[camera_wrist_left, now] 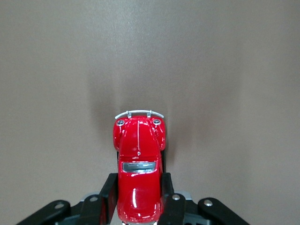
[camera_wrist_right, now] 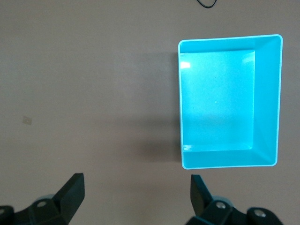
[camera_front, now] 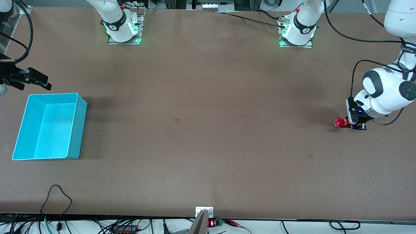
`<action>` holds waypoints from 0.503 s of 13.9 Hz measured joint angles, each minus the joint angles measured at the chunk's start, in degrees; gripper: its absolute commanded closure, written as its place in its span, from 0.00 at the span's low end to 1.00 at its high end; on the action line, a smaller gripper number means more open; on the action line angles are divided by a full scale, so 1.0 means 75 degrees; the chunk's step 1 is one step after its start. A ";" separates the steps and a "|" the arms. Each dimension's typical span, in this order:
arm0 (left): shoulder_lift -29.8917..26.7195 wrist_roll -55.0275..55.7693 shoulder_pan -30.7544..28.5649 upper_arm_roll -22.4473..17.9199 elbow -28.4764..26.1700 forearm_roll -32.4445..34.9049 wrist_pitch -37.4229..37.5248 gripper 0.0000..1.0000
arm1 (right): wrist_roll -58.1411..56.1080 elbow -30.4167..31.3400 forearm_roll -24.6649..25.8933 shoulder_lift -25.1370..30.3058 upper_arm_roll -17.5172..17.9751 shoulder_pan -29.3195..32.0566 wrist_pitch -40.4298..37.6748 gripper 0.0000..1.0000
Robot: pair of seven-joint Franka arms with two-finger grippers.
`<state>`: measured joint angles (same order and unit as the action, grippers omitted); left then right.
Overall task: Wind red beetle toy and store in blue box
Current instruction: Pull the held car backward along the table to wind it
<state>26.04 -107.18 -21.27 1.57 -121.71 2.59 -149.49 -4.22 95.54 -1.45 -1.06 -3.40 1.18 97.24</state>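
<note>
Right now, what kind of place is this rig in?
Likely a robotics lab bench, not a home: two arms bolted to a bare brown table, cables along its edge. The left gripper grips the red beetle toy; the right gripper waits open beside the blue box.

The brown surface carries a small dark square mark near its middle and a fainter smudge toward the left arm's end. A thin black cable loops onto its edge nearest the front camera, and a small module with a red display sits just below that edge.
</note>
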 measured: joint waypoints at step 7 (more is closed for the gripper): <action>0.0092 -0.0209 -0.0249 0.0001 0.0133 0.0000 -0.0005 0.00 | 0.0000 0.0000 0.0000 0.0000 0.0000 0.0000 -0.0003 0.00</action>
<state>26.73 -108.74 -23.14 1.58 -120.72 2.59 -149.52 -4.22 95.54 -1.45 -1.06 -3.40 1.18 97.22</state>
